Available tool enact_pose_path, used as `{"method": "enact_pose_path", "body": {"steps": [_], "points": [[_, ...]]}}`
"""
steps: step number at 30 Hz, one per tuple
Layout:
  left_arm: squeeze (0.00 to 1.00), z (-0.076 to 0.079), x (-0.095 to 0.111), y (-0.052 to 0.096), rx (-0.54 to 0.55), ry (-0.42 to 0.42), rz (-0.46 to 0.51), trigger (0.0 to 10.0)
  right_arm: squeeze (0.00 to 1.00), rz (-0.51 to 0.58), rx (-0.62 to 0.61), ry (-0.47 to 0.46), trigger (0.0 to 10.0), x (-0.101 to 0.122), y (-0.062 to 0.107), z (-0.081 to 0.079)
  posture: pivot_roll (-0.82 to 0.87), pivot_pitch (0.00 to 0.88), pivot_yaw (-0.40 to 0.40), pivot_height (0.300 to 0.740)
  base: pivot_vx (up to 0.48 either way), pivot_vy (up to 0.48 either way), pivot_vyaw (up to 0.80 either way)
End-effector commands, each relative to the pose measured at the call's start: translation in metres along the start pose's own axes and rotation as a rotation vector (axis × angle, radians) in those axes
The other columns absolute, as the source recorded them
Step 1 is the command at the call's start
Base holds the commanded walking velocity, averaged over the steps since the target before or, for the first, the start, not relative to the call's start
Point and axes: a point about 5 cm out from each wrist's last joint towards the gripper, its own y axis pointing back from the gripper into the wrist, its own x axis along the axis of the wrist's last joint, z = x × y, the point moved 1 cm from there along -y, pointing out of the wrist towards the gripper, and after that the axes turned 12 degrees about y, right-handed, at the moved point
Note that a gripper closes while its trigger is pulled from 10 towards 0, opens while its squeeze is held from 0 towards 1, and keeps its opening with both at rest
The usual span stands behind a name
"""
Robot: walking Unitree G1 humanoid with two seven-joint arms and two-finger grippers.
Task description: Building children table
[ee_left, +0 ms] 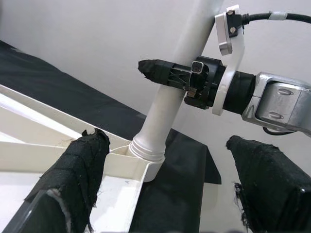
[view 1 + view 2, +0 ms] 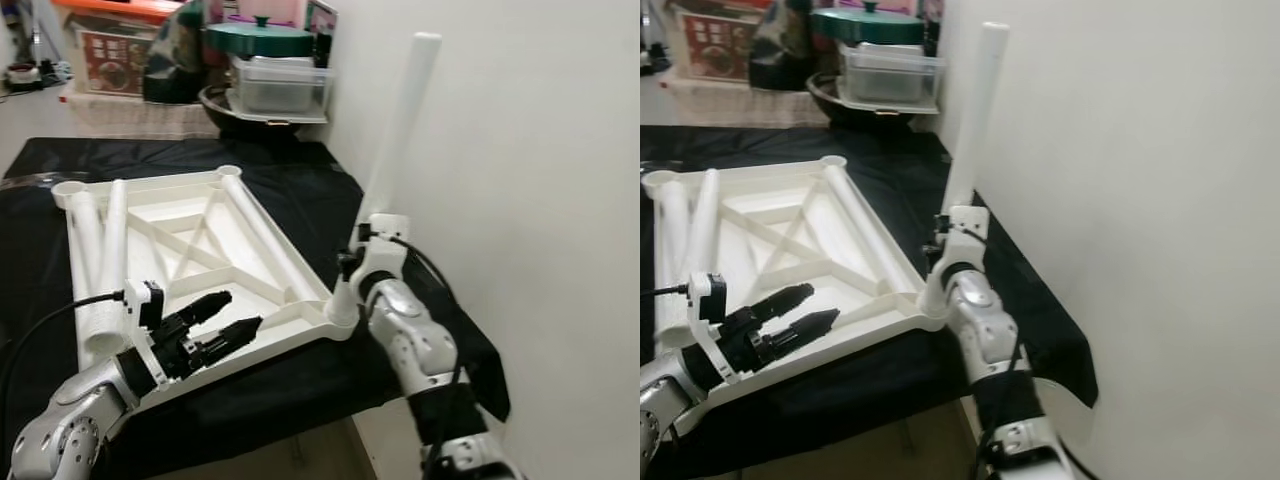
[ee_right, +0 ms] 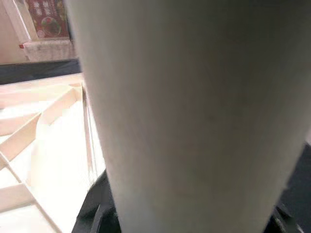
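Inverted white tabletop (image 2: 200, 250) lying on the black-draped bench (image 2: 320, 190). Right hand (image 1: 170, 75) clenched around an upright white leg (image 2: 400, 120) seated in the near right corner socket (image 1: 146, 153). Left hand (image 2: 215, 330) — fingers spread, grasping nothing — hovers over the near edge; 2 loose legs (image 2: 100, 250) rest along the left side.

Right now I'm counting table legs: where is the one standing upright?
The upright leg stands in the near right corner socket of the upside-down tabletop, beside the white wall, held by the right gripper; the left gripper hovers nearby.
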Motion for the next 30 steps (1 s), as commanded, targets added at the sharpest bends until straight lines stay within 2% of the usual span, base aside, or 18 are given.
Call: {"method": "enact_pose_path", "body": {"steps": [1, 2, 3, 6, 7, 8, 9, 10, 11, 14, 19, 20, 22, 23, 26, 27, 29, 30], "points": [[0.0, 0.003, -0.001, -0.004, -0.016, 0.005, 0.002, 10.0, 0.0, -0.179, 0.028, 0.007, 10.0, -0.035, 0.001, -0.003, 0.15, 0.0, -0.178, 0.74, 0.0, 0.0, 0.0], [0.0, 0.003, -0.001, -0.004, -0.017, 0.005, 0.003, 10.0, 1.0, -0.126, 0.065, -0.02, 10.0, -0.026, 0.0, -0.007, 0.15, 0.0, -0.18, 0.74, 0.0, 0.0, 0.0], [0.0, 0.003, -0.001, -0.004, -0.017, 0.005, 0.003, 10.0, 1.0, -0.126, 0.065, -0.02, 10.0, -0.026, 0.0, -0.007, 0.15, 0.0, -0.18, 0.74, 0.0, 0.0, 0.0], [0.0, 0.003, -0.001, -0.005, -0.018, 0.006, 0.005, 10.0, 1.0, -0.007, 0.19, -0.071, 10.0, -0.001, -0.004, -0.017, 0.14, 0.0, -0.184, 0.74, 0.0, 0.0, 0.0], [0.0, 0.003, -0.001, -0.005, -0.018, 0.006, 0.007, 10.0, 0.0, 0.073, 0.314, -0.086, 10.0, 0.015, -0.001, -0.025, 0.14, 0.0, -0.184, 0.74, 0.0, 0.0, 0.0], [0.0, 0.003, 0.0, -0.004, -0.017, 0.005, 0.008, 10.0, 0.0, 0.147, 0.468, -0.084, 10.0, 0.029, 0.008, -0.033, 0.14, 0.0, -0.184, 0.74, 0.0, 0.0, 0.0], [0.0, 0.003, 0.0, -0.004, -0.017, 0.005, 0.008, 10.0, 0.0, 0.147, 0.468, -0.084, 10.0, 0.029, 0.008, -0.033, 0.14, 0.0, -0.184, 0.74, 0.0, 0.0, 0.0], [0.0, 0.003, 0.0, -0.004, -0.017, 0.005, 0.009, 10.0, 0.0, 0.199, 0.608, -0.063, 10.0, 0.037, 0.019, -0.04, 0.14, 0.0, -0.184, 0.74, 0.0, 0.0, 0.0], [0.0, 0.003, 0.0, -0.004, -0.017, 0.005, 0.009, 10.0, 0.0, 0.199, 0.608, -0.063, 10.0, 0.037, 0.019, -0.04, 0.14, 0.0, -0.184, 0.74, 0.0, 0.0, 0.0], [0.0, 0.002, 0.0, -0.004, -0.015, 0.004, 0.011, 10.0, 0.0, 0.256, 0.893, 0.075, 10.0, 0.034, 0.048, -0.059, 0.14, 0.0, -0.187, 0.74, 0.0, 0.0, 0.0], [0.0, 0.002, 0.0, -0.004, -0.01, 0.001, 0.011, 10.0, 0.0, 0.252, 0.971, 0.146, 10.0, 0.023, 0.053, -0.069, 0.15, 0.0, -0.193, 0.74, 0.0, 0.0, 0.0], [0.0, 0.002, 0.0, -0.004, -0.009, 0.001, 0.011, 10.0, 0.0, 0.242, 0.953, 0.143, 5.3, 0.022, 0.049, -0.069, 0.15, 0.0, -0.193, 0.74, 0.0, 0.0, 0.0], [0.0, 0.002, -0.001, -0.003, -0.008, 0.001, 0.011, 10.0, 0.0, 0.231, 0.931, 0.13, 4.7, 0.021, 0.045, -0.069, 0.16, 0.0, -0.194, 0.74, 0.0, 0.0, 0.0], [0.0, 0.002, -0.001, -0.003, -0.007, 0.002, 0.011, 10.0, 0.0, 0.228, 0.891, 0.114, 0.0, 0.022, 0.041, -0.067, 0.16, 0.0, -0.194, 0.74, 0.0, 0.0, 0.0], [0.0, 0.002, -0.001, -0.003, -0.008, 0.003, 0.012, 10.0, 0.0, 0.095, 0.552, 0.063, 0.0, 0.012, 0.009, -0.045, 0.16, 0.0, -0.195, 0.74, 0.0, 0.0, 0.0], [0.0, 0.002, -0.001, -0.003, -0.008, 0.003, 0.012, 10.0, 0.0, 0.095, 0.552, 0.063, 0.0, 0.012, 0.009, -0.045, 0.16, 0.0, -0.195, 0.74, 0.0, 0.0, 0.0], [0.0, 0.002, -0.001, -0.003, -0.011, 0.005, 0.013, 10.0, 0.0, -0.043, 0.251, 0.027, 0.0, -0.006, -0.006, -0.017, 0.15, 0.0, -0.194, 0.74, 0.0, 0.0, 0.0], [0.0, 0.002, -0.001, -0.003, -0.012, 0.005, 0.013, 10.0, 0.0, -0.08, 0.176, 0.018, 0.0, -0.012, -0.008, -0.009, 0.15, 0.0, -0.194, 0.74, 0.0, 0.0, 0.0]]}}
